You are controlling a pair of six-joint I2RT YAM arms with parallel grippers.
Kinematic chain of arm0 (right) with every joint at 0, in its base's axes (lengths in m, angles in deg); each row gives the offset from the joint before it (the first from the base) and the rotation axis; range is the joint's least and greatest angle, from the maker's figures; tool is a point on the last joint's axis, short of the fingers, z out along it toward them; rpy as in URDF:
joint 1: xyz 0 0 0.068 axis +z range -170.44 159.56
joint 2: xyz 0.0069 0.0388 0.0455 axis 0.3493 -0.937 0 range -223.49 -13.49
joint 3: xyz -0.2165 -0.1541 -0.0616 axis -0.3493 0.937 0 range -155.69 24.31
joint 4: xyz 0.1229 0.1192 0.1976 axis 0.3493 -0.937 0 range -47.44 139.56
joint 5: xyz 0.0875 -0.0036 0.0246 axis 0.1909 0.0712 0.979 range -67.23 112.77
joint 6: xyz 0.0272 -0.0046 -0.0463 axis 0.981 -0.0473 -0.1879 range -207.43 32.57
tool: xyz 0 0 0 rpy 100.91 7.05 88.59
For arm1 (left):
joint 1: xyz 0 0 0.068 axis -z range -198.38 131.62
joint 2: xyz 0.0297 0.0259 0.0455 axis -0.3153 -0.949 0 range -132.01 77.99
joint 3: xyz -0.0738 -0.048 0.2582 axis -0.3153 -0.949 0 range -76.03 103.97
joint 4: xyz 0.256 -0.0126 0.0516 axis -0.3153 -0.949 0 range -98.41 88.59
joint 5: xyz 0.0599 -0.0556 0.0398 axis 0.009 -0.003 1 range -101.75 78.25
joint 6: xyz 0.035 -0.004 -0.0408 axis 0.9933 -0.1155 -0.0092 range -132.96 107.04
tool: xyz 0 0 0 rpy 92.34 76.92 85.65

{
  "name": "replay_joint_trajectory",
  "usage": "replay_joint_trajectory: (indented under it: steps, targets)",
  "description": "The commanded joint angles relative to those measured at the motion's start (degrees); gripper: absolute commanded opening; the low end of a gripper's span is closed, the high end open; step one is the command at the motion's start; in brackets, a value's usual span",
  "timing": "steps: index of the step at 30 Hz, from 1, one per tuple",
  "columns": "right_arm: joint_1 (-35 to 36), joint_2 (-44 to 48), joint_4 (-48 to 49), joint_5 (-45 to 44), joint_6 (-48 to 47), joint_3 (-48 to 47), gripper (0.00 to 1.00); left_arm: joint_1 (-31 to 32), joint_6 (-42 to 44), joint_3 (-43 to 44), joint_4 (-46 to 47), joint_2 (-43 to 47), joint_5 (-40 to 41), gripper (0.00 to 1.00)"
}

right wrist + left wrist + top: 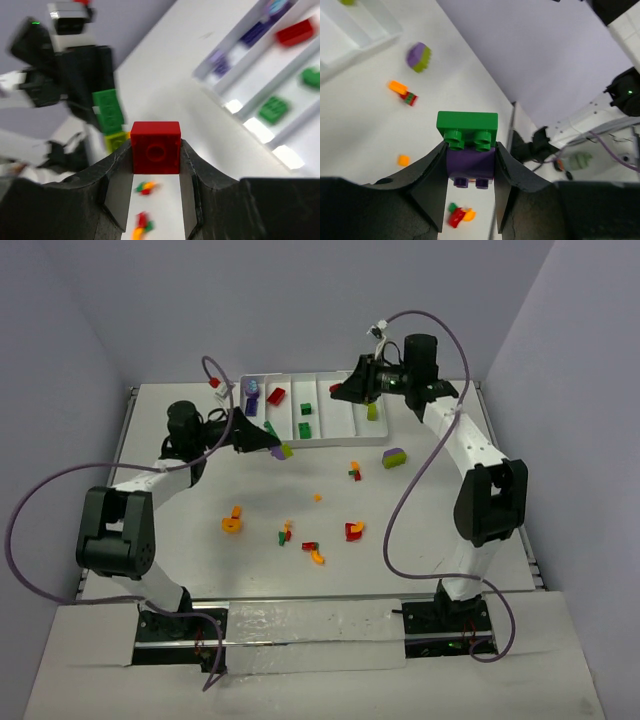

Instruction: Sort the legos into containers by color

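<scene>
just off the near left corner of the white tray [338,422], your left claw [470,146] has its jaws partway closed and pinches a purple brick [470,164] by its two sides. a dark green brick [467,122] is stuck on that brick's far side, beside the fingertips. from the right wrist view a lime piece [116,141] also shows on the same stack.

your right claw [156,144] hangs over the tray's far edge, about the middle. its jaws are likewise partway closed, and they grip a red brick [155,150] squarely between the pads.

the tray sits at the far middle of the table [250,485], its long compartments running away from you. the leftmost holds purple legos [252,400]. the next has a red lego [276,395], the middle one has dark green legos [303,429], and the rightmost has a lime lego [372,412].

more legos lie loose on the table between you and the tray. a purple-and-lime block [394,457] sits just off the tray's near right corner. an orange bit with a red-and-green bit [355,471] lies a little nearer. an orange ring-like piece [232,521] sits to the left. a small mixed cluster [285,534] and a red-and-yellow pair [354,531] lie toward the middle.
</scene>
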Motion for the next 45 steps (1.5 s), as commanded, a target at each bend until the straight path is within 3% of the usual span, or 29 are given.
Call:
replay_joint_trajectory:
  steps: [1,10,19,22,26,28,35,39,45]
  targets:
    - [3.6,-8.1,-17.6,-16.0,-17.0,-13.6,0.0,-6.2,11.0,1.7,-11.3,5.5,1.0,0.0]
    - [13.1,-29.6,-22.2,-29.6,-15.4,-38.4,0.0,-18.1,16.4,0.2,-19.6,11.1,0.3,0.0]
    - [17.6,-38.9,-14.4,-35.3,-11.9,-42.0,0.0,-20.0,18.3,-0.6,-22.1,13.3,0.5,0.0]
    - [18.1,-41.4,-12.8,-36.4,-10.9,-43.5,0.05,-20.3,18.4,-0.6,-22.2,13.5,0.7,0.0]
    - [18.7,-43.7,-11.8,-36.8,-10.7,-46.0,0.41,-20.2,18.2,-0.8,-22.0,13.6,1.1,0.0]
    - [18.9,-44.2,-11.0,-36.5,-10.7,-46.4,0.52,-20.3,18.3,-0.9,-22.0,13.4,1.4,0.0]
    - [18.9,-43.5,-8.6,-35.0,-10.2,-45.9,0.78,-20.2,17.5,-0.8,-20.9,12.7,1.9,0.0]
    - [18.8,-40.0,-6.4,-29.7,-9.6,-41.4,0.92,-20.3,17.5,-0.9,-20.7,11.8,1.6,0.0]
    - [18.6,-35.9,-6.2,-24.6,-10.7,-39.1,0.93,-20.2,17.0,-1.2,-19.4,11.3,1.1,0.0]
